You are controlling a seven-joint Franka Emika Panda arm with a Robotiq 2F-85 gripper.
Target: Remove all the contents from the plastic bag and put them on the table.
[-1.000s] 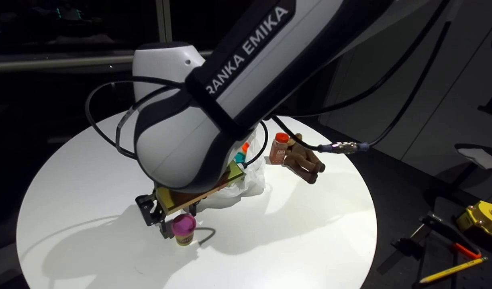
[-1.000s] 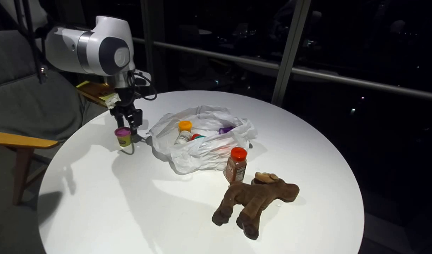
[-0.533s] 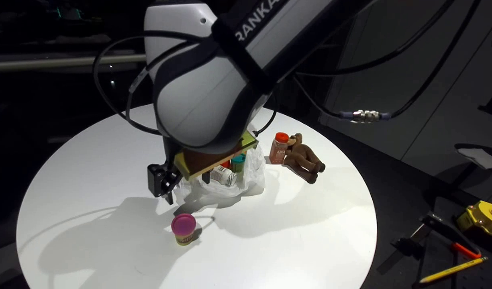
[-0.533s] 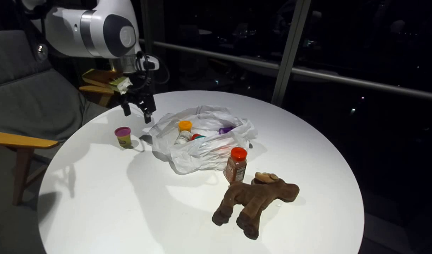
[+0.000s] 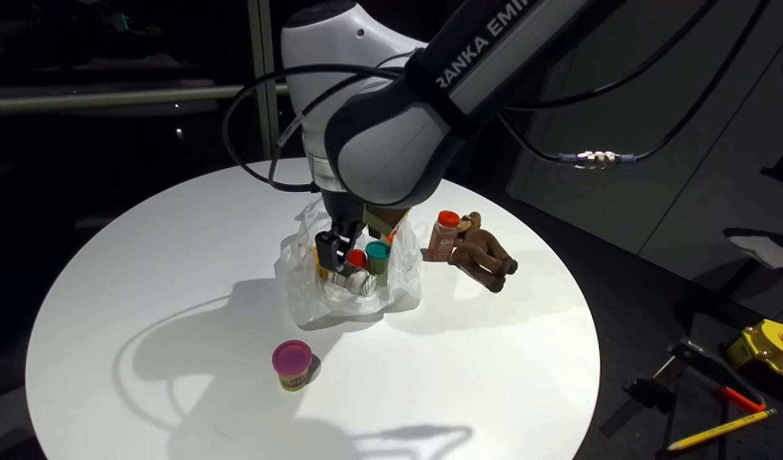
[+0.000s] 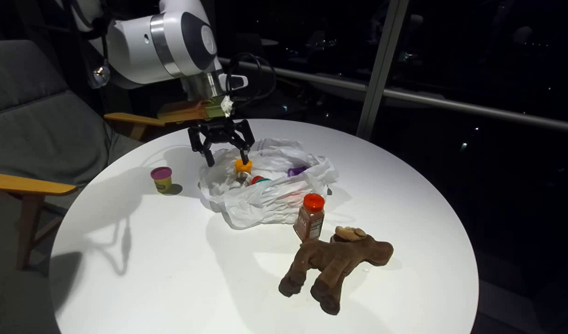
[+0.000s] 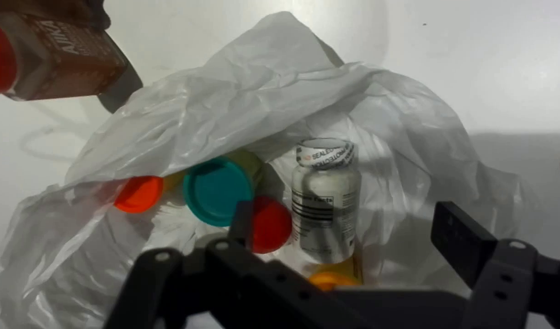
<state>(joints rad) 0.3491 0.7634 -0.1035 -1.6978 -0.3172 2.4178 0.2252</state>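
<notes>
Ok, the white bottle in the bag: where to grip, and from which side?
I'd come down from above and grip the white bottle across mid-body, one jaw per flank: it lies on its side. The red piece sits close by one flank, so room there looks tight.

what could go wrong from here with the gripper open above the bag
The gripper might pinch the plastic bag as it closes, since thin, wrinkled plastic lies around the white bottle.
It could also knock the red piece, which sits close beside that bottle.
If the bag gets dragged, it may tip the red-capped bottle, which stands near its edge.
</notes>
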